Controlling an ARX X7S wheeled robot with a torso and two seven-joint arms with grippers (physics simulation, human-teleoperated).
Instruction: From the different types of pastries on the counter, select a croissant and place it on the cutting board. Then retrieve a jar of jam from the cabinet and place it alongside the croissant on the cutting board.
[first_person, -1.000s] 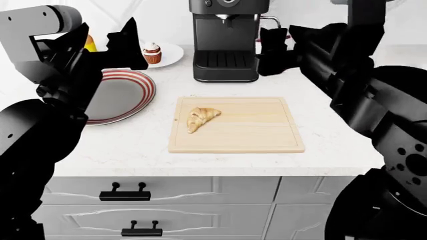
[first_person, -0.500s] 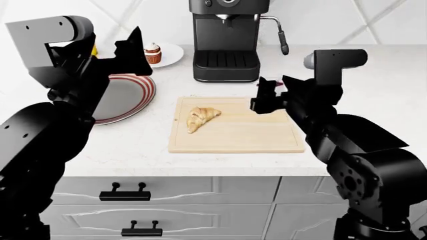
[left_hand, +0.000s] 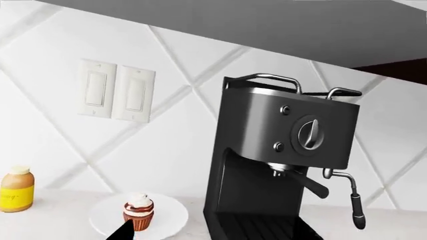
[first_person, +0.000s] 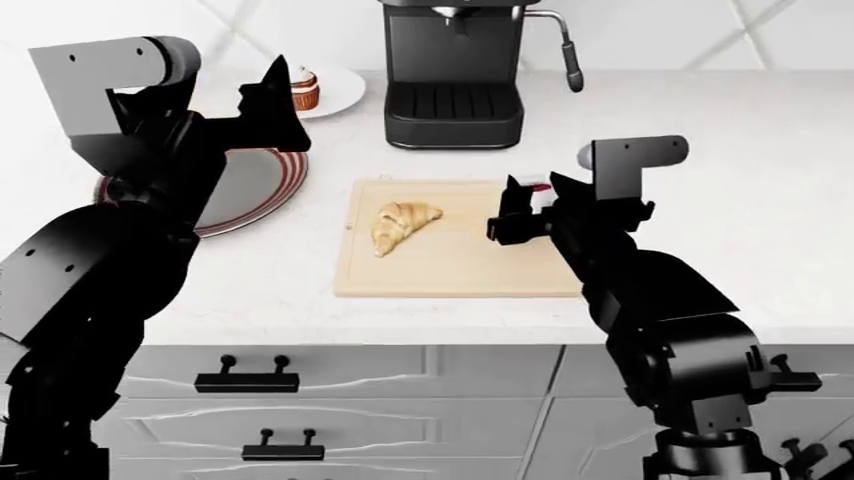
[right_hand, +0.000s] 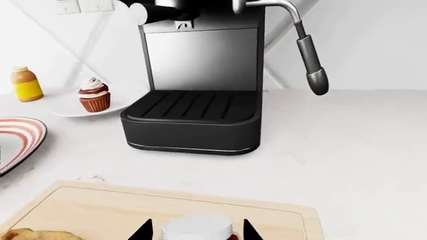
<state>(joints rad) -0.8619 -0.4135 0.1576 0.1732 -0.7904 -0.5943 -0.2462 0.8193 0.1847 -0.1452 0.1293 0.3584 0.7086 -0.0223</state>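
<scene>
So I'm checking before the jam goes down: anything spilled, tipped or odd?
Nothing stands out. The croissant lies flat on the board, the cupcake stands upright, and the right hand holds the jar upright.

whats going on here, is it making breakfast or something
Sort of. The croissant already lies on the cutting board. The right gripper holds the jar of jam between its fingers, low over the board's far right part, to the croissant's right, not yet released. The left gripper hangs over the counter near the cupcake, holding nothing visible.
</scene>
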